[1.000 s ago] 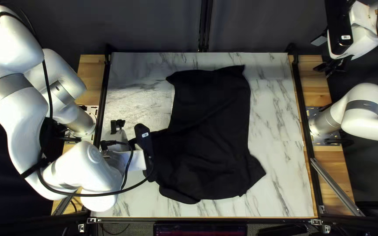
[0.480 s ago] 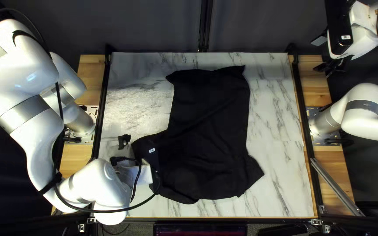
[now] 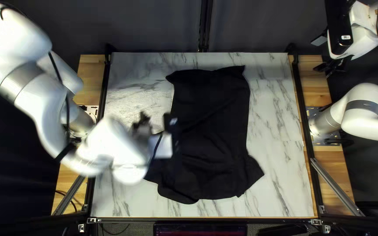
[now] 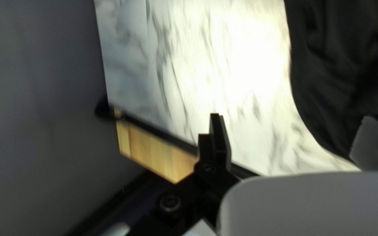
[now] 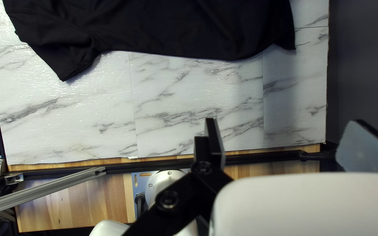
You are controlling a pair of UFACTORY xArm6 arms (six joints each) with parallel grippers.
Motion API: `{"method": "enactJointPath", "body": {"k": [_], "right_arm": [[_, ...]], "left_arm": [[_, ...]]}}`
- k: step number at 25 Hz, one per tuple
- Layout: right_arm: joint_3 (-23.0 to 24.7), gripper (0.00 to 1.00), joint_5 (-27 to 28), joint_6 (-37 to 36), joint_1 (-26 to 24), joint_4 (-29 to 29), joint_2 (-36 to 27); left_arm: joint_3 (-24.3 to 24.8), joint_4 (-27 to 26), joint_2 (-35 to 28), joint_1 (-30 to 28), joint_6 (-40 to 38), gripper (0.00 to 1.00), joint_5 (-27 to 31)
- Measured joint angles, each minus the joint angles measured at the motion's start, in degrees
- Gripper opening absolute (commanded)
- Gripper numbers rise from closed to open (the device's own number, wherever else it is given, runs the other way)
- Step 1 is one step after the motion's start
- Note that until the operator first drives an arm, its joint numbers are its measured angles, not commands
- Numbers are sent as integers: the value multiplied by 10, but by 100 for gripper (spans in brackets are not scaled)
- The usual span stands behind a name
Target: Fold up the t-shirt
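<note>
- The shirt lies spread on the worktop, mid-table, its long axis running roughly 12 to 6 o'clock in the top left view.
- One pointed corner sticks out toward 4 o'clock; the narrower end is at 12, the wider, more rumpled one at 6.
- The left hand is the nearer, at the shirt's 9 o'clock side; from it, the bulk of the cloth lies toward 3 to 4 o'clock. Its fingers stand apart with nothing clamped, the cloth beyond the pale-padded one.
- The right hand is well apart, up past the shirt's 2 o'clock side, so the cloth lies toward 8 o'clock from it. Its fingers are apart too, holding nothing.
- The next grip probably suits the left hand, reaching toward 3 o'clock for the near edge; too shallow a reach might close on air.
- The left arm hides part of the shirt's 8 to 9 o'clock edge.
- Dark cloth on dark cloth makes layers and neckline hard to tell; the left hand's height above the worktop is unclear, and both wrist views cut the shirt off.
</note>
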Motion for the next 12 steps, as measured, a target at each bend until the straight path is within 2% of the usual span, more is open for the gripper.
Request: {"method": "enactJointPath", "body": {"k": [3,5,7,12], "right_arm": [[0,100,0,0,0,0,0],[0,100,0,0,0,0,0],[0,100,0,0,0,0,0],[0,100,0,0,0,0,0]], "left_arm": [[32,-8,-5,83,128,100,-95],[42,-14,6,124,186,100,-136],[46,-18,13,140,211,100,-154],[46,-19,13,142,217,100,-158]]}}
